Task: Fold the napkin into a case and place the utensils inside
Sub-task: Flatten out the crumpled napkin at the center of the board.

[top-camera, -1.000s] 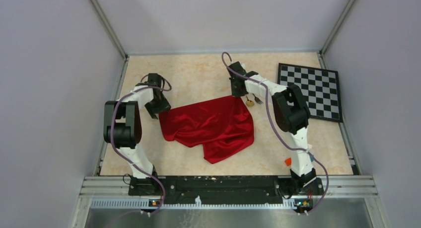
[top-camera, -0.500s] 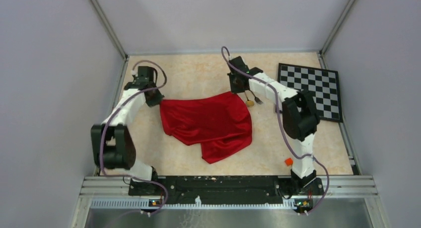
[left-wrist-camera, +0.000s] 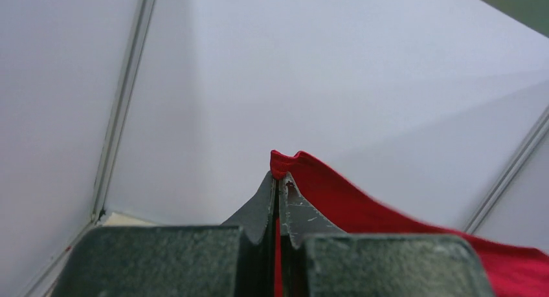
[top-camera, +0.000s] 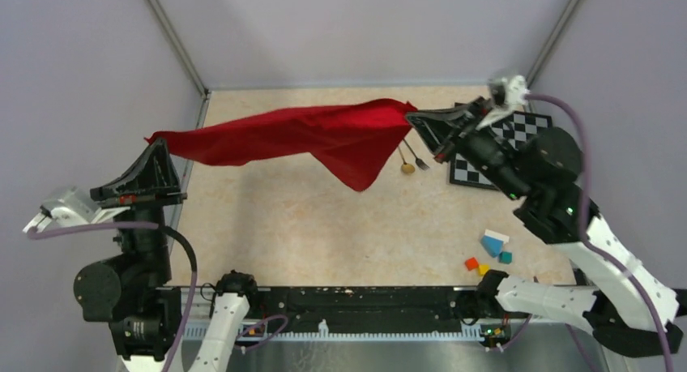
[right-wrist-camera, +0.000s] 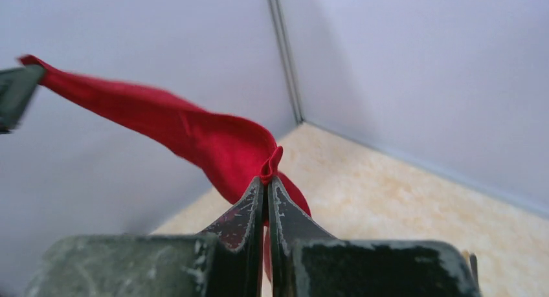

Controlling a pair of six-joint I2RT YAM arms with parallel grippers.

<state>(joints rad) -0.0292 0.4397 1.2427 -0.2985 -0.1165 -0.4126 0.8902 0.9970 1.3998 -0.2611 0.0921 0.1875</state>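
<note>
The deep-red napkin (top-camera: 300, 133) hangs stretched in the air between both arms, well above the table, with one corner drooping at the middle right. My left gripper (top-camera: 154, 143) is shut on its left corner, and that corner of the napkin (left-wrist-camera: 324, 187) pokes out past the tips of the left gripper (left-wrist-camera: 278, 175). My right gripper (top-camera: 415, 119) is shut on the right corner; there the napkin (right-wrist-camera: 213, 138) bunches at the tips of the right gripper (right-wrist-camera: 266, 179). The utensils lie on the table under the right end: a gold spoon (top-camera: 404, 161) and a dark fork (top-camera: 416, 157), side by side.
A black-and-white checkered board (top-camera: 518, 133) lies at the back right, partly behind the right arm. Several small coloured blocks (top-camera: 488, 250) sit near the front right. Grey walls close in the table on three sides.
Both arms have swung up and back toward the near edge, lifting the napkin off the table and pulling it taut. The left gripper closed on its corner within the last second.
</note>
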